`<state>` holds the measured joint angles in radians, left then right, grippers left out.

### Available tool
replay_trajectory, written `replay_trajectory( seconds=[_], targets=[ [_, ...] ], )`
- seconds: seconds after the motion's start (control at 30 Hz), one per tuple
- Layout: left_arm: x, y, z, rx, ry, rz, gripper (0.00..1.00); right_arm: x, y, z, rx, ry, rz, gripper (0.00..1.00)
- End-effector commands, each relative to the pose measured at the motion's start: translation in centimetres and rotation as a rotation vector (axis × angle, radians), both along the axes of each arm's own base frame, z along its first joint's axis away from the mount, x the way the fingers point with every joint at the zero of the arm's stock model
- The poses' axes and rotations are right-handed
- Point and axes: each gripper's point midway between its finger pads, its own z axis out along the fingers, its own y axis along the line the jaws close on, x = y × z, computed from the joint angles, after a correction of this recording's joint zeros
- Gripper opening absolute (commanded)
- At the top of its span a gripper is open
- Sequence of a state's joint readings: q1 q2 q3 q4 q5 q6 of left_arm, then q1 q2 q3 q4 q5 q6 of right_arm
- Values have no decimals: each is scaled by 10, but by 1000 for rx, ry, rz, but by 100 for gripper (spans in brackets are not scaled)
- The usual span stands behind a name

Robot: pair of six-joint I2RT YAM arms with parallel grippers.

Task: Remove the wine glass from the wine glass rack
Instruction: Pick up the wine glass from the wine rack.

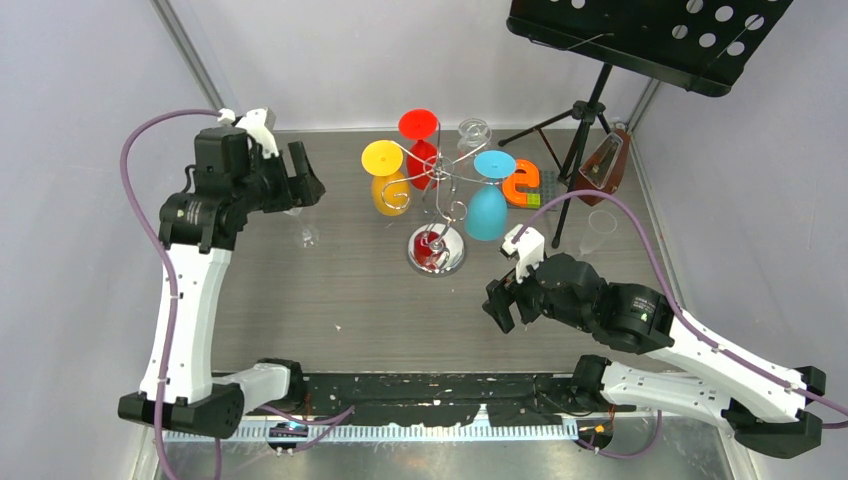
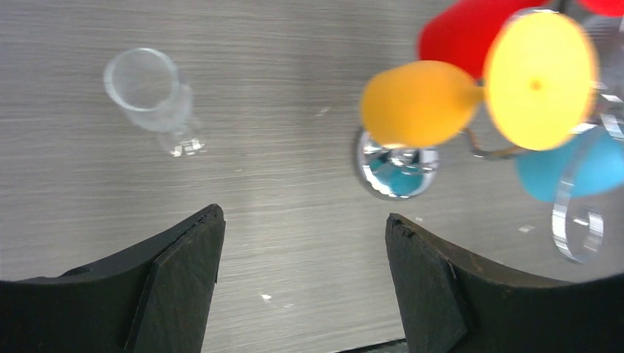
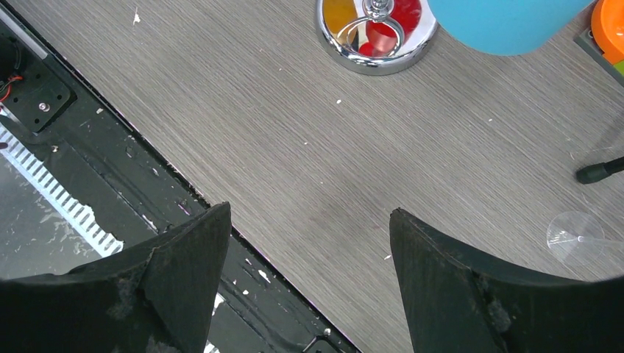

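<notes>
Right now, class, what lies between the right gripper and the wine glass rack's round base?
Nothing but bare table: the right wrist view shows plain woodgrain from the open right gripper up to the mirrored base of the wine glass rack.

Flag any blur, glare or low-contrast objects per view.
Top external: even light, sharp; the chrome rack glints. Left wrist: yellow glass blurred by the gripper's motion; clear glass faint against the table. Right wrist: sharp; rack base mirrors colours.
</notes>
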<state>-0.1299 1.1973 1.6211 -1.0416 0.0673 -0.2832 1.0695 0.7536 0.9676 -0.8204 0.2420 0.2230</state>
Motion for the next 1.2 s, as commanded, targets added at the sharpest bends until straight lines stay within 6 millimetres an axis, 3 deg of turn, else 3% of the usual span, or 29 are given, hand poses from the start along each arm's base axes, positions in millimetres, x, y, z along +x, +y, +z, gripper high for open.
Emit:
replay_trajectory(
  seconds=[0.0, 0.3, 0.47, 0.6, 1.17],
  targets=[
    [-10, -48, 46, -231, -129, -183, 79, 5, 2, 14, 43, -12, -37, 85],
    [-6, -97, 68, -540, -176, -344, 79, 4, 1, 13, 50, -3, -47, 85],
    [2, -114, 69, -623, -160, -390, 79, 4, -1, 13, 59, -7, -57, 85],
    [10, -122, 70, -661, -151, -388, 79, 5, -4, 14, 60, -17, -65, 85],
    [41, -132, 39, -673, -78, -338, 76, 7, -9, 10, 40, -37, -69, 85]
  ],
)
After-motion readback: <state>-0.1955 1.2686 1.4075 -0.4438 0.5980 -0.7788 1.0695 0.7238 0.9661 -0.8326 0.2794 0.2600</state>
